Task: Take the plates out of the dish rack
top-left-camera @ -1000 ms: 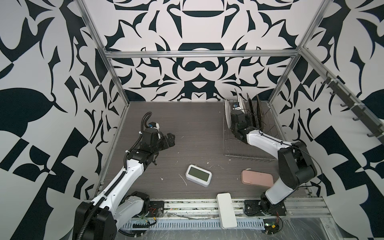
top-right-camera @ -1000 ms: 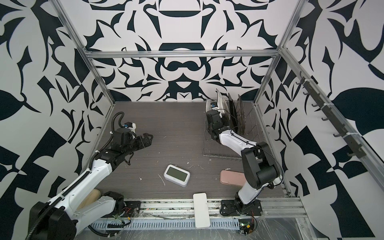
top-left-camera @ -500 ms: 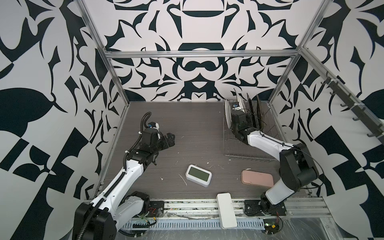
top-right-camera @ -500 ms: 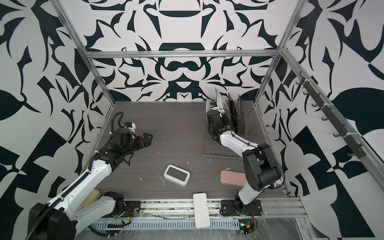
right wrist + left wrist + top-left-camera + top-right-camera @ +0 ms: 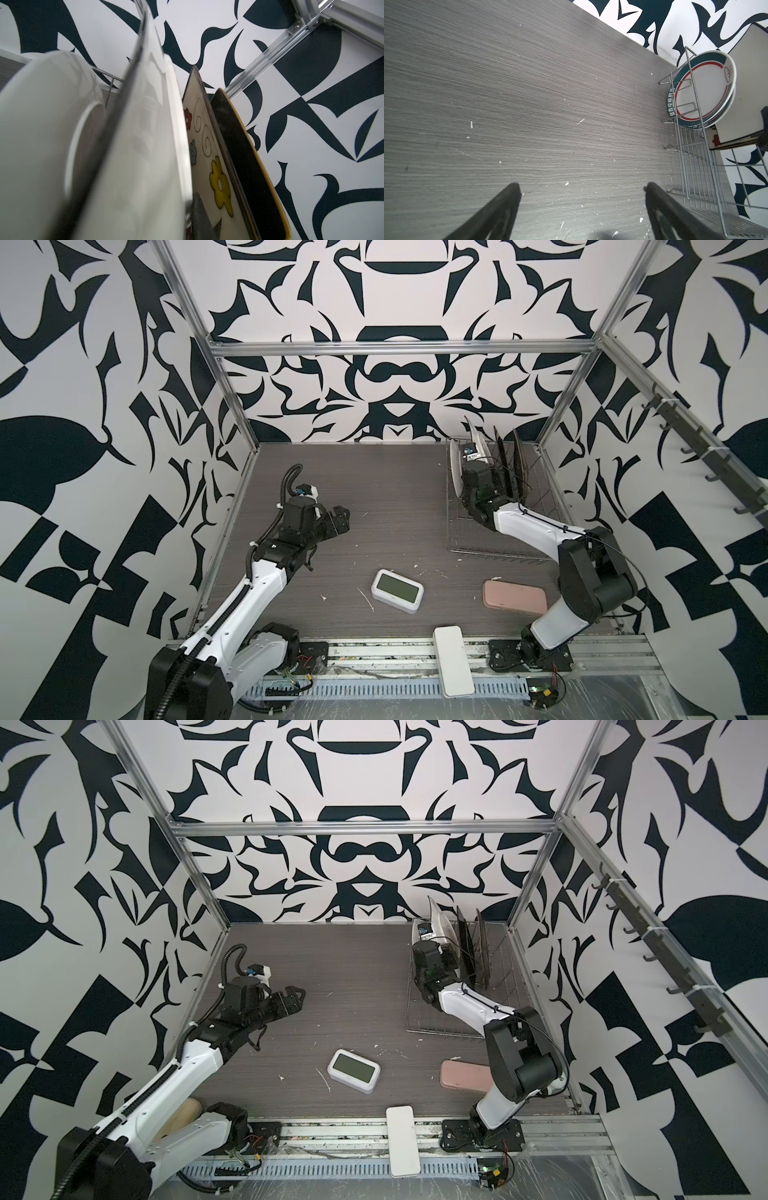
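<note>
Grey wood-grain surface [image 5: 395,489] bears no unloaded plate: the round teal-rimmed and square plates [image 5: 704,93] all stand in the silver wire dish rack [image 5: 490,551], far right corner. Right pincer [image 5: 482,462] clenches the white square plate [image 5: 141,155]; left pincer [image 5: 581,186] hangs released, empty. Unloading looks barely begun.

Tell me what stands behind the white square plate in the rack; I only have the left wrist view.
Observer: Behind it a flowered plate, then a dark plate with a tan edge, both on edge in the rack.
Operator: Is the right pincer gripping anything?
Observer: Yes, it is shut on the white square plate.
Operator: Anything lying on the table?
Observer: A white clock and a pink case, near the front edge.
</note>
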Controlling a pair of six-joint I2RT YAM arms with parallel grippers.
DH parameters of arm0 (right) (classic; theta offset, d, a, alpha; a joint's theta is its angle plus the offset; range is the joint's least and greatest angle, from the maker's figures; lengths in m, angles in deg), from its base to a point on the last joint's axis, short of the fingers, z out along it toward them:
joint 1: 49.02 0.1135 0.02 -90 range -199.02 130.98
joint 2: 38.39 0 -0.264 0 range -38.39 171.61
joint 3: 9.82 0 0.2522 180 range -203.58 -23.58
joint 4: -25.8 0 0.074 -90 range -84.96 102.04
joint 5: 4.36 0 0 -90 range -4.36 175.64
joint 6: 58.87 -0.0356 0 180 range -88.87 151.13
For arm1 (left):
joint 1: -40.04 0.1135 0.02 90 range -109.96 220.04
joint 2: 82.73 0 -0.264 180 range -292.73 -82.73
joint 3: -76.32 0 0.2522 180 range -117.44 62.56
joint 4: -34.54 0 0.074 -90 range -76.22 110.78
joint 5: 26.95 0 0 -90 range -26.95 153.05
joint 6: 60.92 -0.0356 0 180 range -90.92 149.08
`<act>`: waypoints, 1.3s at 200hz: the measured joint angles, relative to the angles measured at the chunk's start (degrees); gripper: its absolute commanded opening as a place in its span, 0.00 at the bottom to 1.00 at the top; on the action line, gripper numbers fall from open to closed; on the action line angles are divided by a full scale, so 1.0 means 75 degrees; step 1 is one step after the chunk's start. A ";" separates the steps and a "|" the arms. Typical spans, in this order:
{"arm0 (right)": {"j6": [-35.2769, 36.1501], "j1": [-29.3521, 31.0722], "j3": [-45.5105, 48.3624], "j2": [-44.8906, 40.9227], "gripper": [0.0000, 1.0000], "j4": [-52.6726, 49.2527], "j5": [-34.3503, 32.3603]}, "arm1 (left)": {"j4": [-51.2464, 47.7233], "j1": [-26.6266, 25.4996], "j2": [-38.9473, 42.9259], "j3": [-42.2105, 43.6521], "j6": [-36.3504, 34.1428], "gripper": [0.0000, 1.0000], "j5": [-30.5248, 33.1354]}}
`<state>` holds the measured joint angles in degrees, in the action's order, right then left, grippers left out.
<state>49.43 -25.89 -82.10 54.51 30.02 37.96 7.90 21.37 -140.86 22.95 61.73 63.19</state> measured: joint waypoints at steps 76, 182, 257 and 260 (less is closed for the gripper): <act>0.0370 0.0044 0.0073 -0.0009 0.00 0.0565 -0.0047 | -0.0032 0.0000 0.0000 0.0000 0.0000 0.98 -0.0003; 0.0577 0.0099 0.0073 -0.0510 0.00 0.0935 -0.0242 | -0.0035 0.0000 0.0032 0.0000 0.0017 0.98 -0.0006; 0.0376 0.0154 0.0055 -0.0752 0.00 0.0044 -0.0017 | -0.0035 0.0000 0.0143 0.0035 0.0058 0.98 -0.0020; 0.0361 0.0160 0.0047 -0.0793 0.00 -0.0026 -0.0012 | -0.0035 0.0000 0.0146 0.0044 0.0058 0.98 -0.0020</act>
<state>52.14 -24.68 -81.75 48.57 29.82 37.87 7.64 21.37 -139.77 23.27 62.16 63.04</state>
